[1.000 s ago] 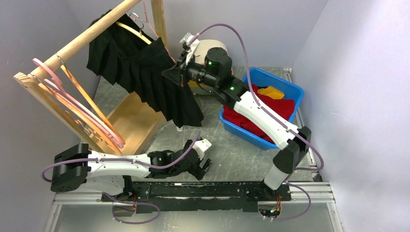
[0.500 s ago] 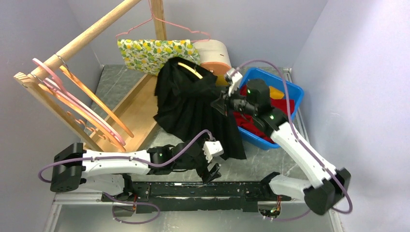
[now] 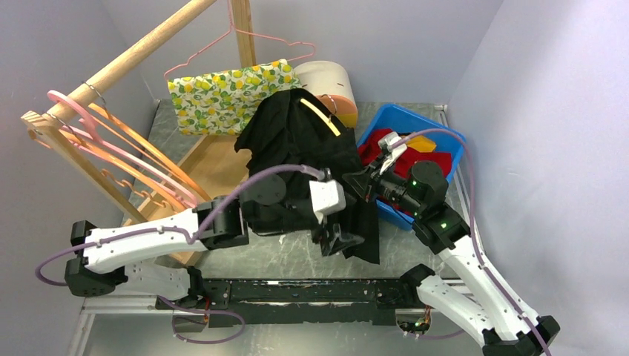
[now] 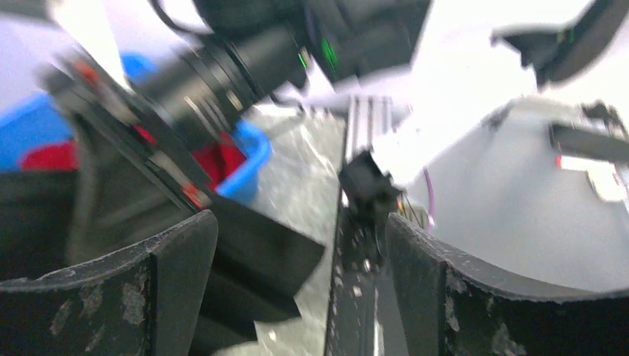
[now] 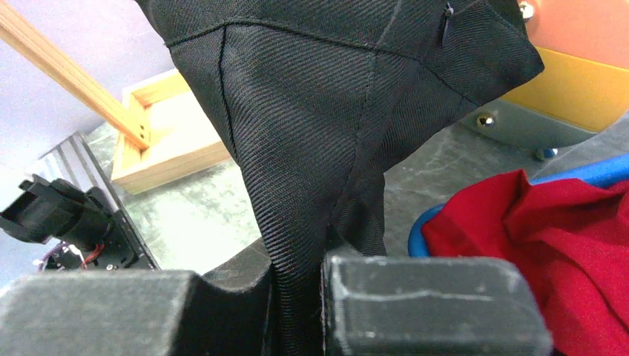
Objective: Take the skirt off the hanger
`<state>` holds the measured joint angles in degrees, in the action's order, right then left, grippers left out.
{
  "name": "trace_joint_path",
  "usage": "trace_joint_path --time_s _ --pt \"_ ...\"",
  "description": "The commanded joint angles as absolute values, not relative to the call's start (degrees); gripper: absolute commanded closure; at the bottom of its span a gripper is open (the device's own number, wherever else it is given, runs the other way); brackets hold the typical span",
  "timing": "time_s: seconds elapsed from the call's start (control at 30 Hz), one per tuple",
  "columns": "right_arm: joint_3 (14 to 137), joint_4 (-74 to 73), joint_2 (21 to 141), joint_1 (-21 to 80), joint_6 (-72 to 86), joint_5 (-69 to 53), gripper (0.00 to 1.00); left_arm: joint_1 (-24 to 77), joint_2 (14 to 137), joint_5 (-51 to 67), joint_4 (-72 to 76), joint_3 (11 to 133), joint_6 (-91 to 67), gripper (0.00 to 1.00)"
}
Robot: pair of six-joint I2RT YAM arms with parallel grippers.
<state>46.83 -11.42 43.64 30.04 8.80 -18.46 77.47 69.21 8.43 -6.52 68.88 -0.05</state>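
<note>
- At centre frame, we are pinching the black skirt (image 3: 293, 159) with our right gripper (image 3: 356, 181).
- Our left gripper (image 3: 335, 241) is hovering, jaws spread, by the hem.
- The skirt is draping over its yellow hanger (image 3: 320, 116), beside the blue bin (image 3: 445, 133).

Blue bin (image 3: 423, 122) of red cloth (image 3: 438, 159), lemon-print fabric (image 3: 222, 93) beside wooden rack (image 3: 141, 48), grey table (image 3: 293, 254).

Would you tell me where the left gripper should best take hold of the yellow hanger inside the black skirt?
Probably the bare arm of the yellow hanger poking out atop the black skirt, approached from above: the rest is wrapped in cloth, and the right gripper pinches the skirt below.
</note>
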Motion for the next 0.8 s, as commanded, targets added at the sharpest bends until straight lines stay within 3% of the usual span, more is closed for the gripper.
trace_joint_path --time_s 0.0,0.13,0.23,0.4,0.6,0.77 --pt "47.09 -1.53 40.93 29.7 10.58 -17.67 1.0 77.59 72.09 -5.77 -13.04 80.74 -1.34 0.13" --pt "47.97 -3.24 40.54 29.71 9.45 -17.34 1.0 74.38 75.81 -17.63 -18.33 89.78 -8.8 0.13" --pt "48.47 -3.32 40.01 29.63 9.23 -18.55 1.0 67.3 76.27 -14.32 -19.12 92.2 -16.09 0.19" --pt "49.15 -3.84 39.85 29.71 8.99 -21.17 1.0 59.45 75.81 -7.74 -15.34 91.71 -20.47 0.39" --pt "49.97 -4.99 40.2 29.71 8.79 -23.37 1.0 58.12 78.93 -5.0 -15.08 94.78 -19.76 0.3" --pt "50.69 -4.93 40.53 29.71 9.13 -26.41 1.0 57.83 81.85 -8.36 -16.12 97.91 -17.52 0.39"
